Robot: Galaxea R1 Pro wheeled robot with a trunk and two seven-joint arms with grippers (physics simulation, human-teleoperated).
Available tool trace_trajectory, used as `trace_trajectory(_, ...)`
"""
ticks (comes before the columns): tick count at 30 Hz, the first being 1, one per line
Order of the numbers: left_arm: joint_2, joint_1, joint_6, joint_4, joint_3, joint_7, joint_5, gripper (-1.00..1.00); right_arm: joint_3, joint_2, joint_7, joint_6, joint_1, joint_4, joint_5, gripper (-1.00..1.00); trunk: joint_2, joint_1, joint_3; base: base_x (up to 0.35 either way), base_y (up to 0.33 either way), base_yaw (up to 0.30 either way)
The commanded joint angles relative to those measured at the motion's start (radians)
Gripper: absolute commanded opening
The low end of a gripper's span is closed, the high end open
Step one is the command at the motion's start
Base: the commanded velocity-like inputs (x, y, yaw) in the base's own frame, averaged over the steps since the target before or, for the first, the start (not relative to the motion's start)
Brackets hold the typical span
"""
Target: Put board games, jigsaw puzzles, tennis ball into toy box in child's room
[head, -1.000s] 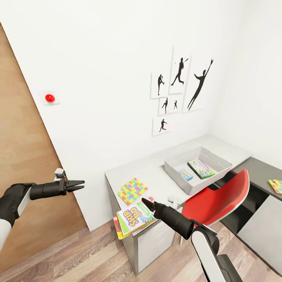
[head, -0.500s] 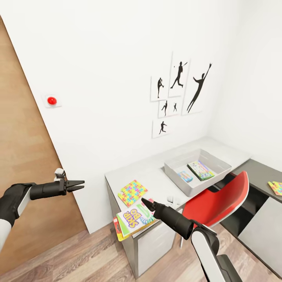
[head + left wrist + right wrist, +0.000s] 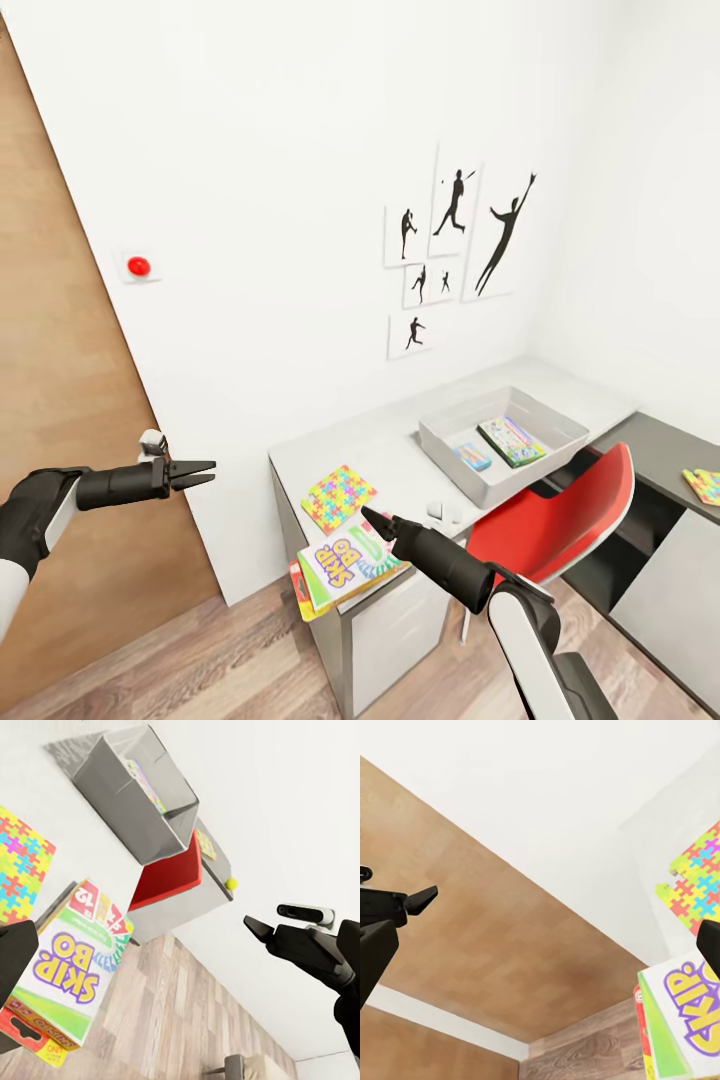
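Observation:
A yellow-green board game (image 3: 345, 565) lies on the front left corner of the table (image 3: 400, 450), overhanging its edge, and it also appears in the left wrist view (image 3: 71, 967). My right gripper (image 3: 368, 516) hovers open just above its far edge, holding nothing. Beside it lies a jigsaw puzzle (image 3: 338, 497). The toy box (image 3: 455, 435) holds a blue board game (image 3: 473, 456) and a green one (image 3: 511, 441). A second jigsaw puzzle (image 3: 704, 486) rests on the dark desk to the right, near the tennis ball (image 3: 231, 883). My left gripper (image 3: 212, 471) is open in the air, left of the table.
A red chair (image 3: 545, 510) stands pushed against the table in front of the toy box. A brown door (image 3: 60, 400) fills the left side, with a red button (image 3: 139, 266) on the white wall beside it. Wood-plank floor (image 3: 240, 650) lies below the table corner.
The view of the room has shifted slightly, so the camera moved. Both grippers keep their places in the view, while the things on the table have shifted slightly down.

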Motion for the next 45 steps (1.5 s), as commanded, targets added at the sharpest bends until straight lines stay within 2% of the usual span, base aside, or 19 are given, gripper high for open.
trace_trajectory(1, 0.000, -0.001, 0.011, 0.000, 0.000, -0.003, 0.001, 1.00, -0.001, 0.001, 0.001, 0.005, -0.001, -0.001, -0.002, 1.00, -0.002, 0.001, -0.001, 0.000, 0.000, 0.000)
trace_trajectory(14, 0.000, -0.001, 0.011, 0.000, 0.000, -0.003, 0.001, 1.00, -0.002, 0.001, 0.001, 0.004, 0.000, -0.001, -0.002, 1.00, -0.002, 0.001, 0.016, 0.000, 0.000, 0.000)
trace_trajectory(33, 0.000, -0.001, 0.011, 0.000, -0.001, -0.003, 0.001, 1.00, -0.004, 0.001, 0.001, 0.001, 0.006, -0.001, -0.002, 1.00, -0.002, 0.001, 0.018, 0.000, 0.000, 0.000)
trace_trajectory(45, 0.000, -0.001, 0.011, 0.000, -0.001, -0.003, 0.001, 1.00, -0.024, 0.001, 0.001, 0.007, 0.006, -0.001, -0.005, 1.00, -0.002, 0.001, 0.018, 0.000, 0.000, 0.000)
